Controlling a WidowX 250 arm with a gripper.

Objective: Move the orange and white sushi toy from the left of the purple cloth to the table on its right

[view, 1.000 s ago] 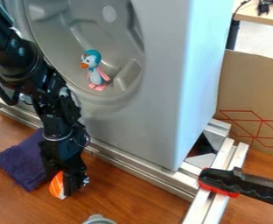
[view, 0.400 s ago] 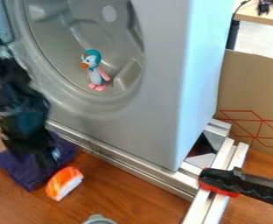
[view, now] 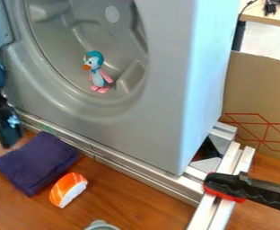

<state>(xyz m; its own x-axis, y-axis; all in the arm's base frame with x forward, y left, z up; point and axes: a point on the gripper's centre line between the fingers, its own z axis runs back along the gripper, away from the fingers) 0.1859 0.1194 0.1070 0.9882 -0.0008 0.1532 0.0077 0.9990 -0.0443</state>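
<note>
Sushi toy (view: 68, 189), orange and white, is seen on the near left of the bench (view: 136, 197), beside the folded cloth's near right edge. By its look, little weight is to be expected; its rounded top may be slippery, so it is best gripped low across its narrow width, at mid-length, and squeezed lightly in case it is soft.

Just beyond it, the purple cloth (view: 36, 162) is laid as a thick pad. Soft, limp handling is to be expected: it is better pinched deep at a folded edge, since by one layer it could be unfolded.

The pincer (view: 9, 140) is seen at the left edge, near the cloth's far left side; whether it is apart, together or clamped on anything cannot be told.

Farther off, the penguin figure (view: 97, 74) is set upright in the grey panel's (view: 157, 112) round hollow. Its body, probably light and stiff, is better gripped than its thin wings.
</note>
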